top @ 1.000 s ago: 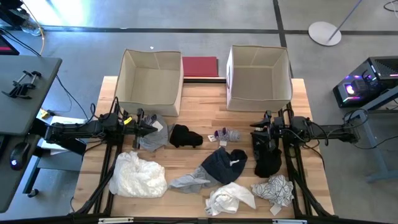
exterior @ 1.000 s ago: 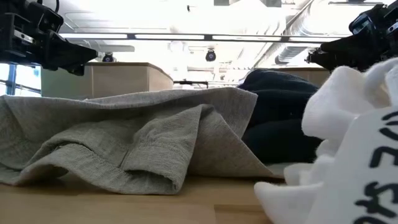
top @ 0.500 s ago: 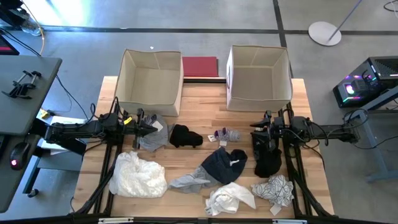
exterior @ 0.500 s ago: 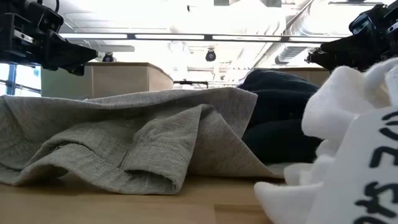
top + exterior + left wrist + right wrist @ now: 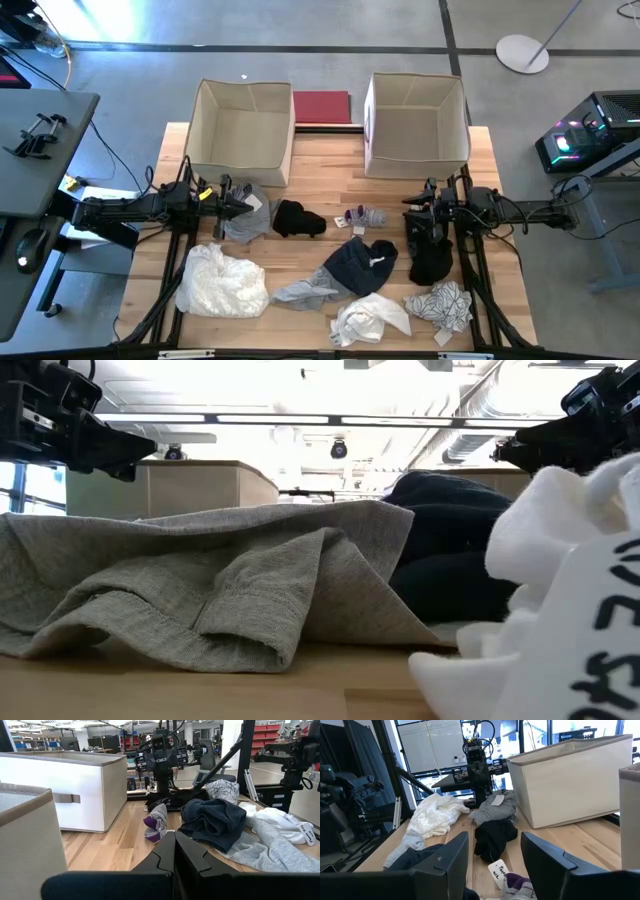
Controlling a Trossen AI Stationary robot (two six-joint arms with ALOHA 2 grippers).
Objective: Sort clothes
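1. Wooden table (image 5: 320, 165) edge nearest you is crowded; a white heap (image 5: 221, 283) lies front left, a white garment (image 5: 370, 320) and a black-and-white patterned piece (image 5: 440, 305) front right, with a light grey garment (image 5: 305, 292) just beside the white one.
2. Mid-table you have a dark navy bundle (image 5: 360, 265), a black garment (image 5: 299, 219) and a small grey-and-purple sock (image 5: 365, 216); bare wood shows between them.
3. Your left gripper (image 5: 246, 205) sits closed beside a grey garment (image 5: 247, 217); your right gripper (image 5: 409, 211) stands parted with nothing between its fingers, a black garment (image 5: 431, 262) lying by it.
4. Farthest, two beige boxes (image 5: 245, 130) stand apart, open wood before them; a red mat (image 5: 321, 106) lies between.
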